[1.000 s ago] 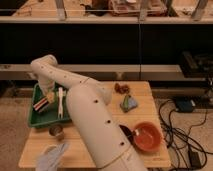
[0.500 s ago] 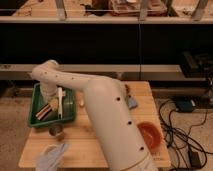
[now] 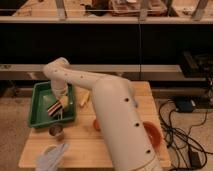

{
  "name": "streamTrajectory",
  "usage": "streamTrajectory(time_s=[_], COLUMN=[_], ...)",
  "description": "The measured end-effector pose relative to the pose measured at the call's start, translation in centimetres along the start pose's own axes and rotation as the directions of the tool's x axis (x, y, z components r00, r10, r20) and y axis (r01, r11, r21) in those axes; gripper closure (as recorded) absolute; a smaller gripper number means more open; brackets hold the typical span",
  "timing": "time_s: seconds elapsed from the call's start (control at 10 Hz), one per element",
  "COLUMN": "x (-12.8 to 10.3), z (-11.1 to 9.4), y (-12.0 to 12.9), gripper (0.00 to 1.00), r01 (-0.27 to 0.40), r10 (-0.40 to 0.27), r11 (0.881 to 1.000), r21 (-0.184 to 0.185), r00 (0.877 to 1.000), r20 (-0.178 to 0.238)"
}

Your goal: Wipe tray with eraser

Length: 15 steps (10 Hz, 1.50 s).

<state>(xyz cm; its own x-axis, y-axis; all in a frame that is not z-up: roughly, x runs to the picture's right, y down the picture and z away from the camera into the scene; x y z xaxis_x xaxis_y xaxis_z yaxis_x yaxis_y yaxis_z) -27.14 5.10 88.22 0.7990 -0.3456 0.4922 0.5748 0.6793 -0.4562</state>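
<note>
My one gripper (image 3: 60, 103) hangs low inside the tray (image 3: 41, 97), near its right wall. It is shut, but I cannot tell whether it truly has hold of anything. Right at its tip, touching or nearly so, is the single eraser (image 3: 53, 107), a small block with dark and light stripes, tilted over the tray floor. The tray is one shallow green rectangle with raised walls, plastic by its look, on the left of the table (image 3: 85, 146).

My arm (image 3: 115, 117) is smooth, white and rounded, sweeping from the front right across the tabletop.

Just outside the tray's right wall lies one yellow oblong thing (image 3: 84, 98). Before the tray stands one small shiny metal cup (image 3: 56, 131), and nearer the front edge one crumpled blue-grey cloth (image 3: 52, 156). One round red-orange bowl (image 3: 154, 136) shows partly behind my arm. The table is pale wood, flat and rectangular.
</note>
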Motion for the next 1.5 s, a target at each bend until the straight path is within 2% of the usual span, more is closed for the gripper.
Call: streamTrajectory(time_s=[0.3,0.5,0.7,0.8,1.0,1.2,1.4,1.5], x=[1.4,0.6,-1.3,-3.5,-6.3,-7.9,-7.6,-7.0], z=[0.3,0.8,0.9,1.0,1.1,1.5,1.4,1.2], y=[-3.1,-4.6,-6.0,-6.5,-5.8,-2.8,0.6,1.3], gripper=[1.0,1.0,1.0,1.0,1.0,1.0,1.0,1.0], r01=[-0.01,-0.001,0.026,0.062,0.116,0.157,0.159,0.145], r10=[0.01,0.001,-0.026,-0.063,-0.117,-0.157,-0.158,-0.145], r11=[1.0,1.0,0.999,0.998,0.993,0.988,0.987,0.989], r21=[0.013,0.017,0.027,0.031,0.029,0.005,-0.017,-0.018], r00=[1.0,1.0,1.0,0.998,0.993,0.987,0.987,0.989], r20=[-0.016,-0.006,0.008,0.018,0.03,0.042,0.041,0.036])
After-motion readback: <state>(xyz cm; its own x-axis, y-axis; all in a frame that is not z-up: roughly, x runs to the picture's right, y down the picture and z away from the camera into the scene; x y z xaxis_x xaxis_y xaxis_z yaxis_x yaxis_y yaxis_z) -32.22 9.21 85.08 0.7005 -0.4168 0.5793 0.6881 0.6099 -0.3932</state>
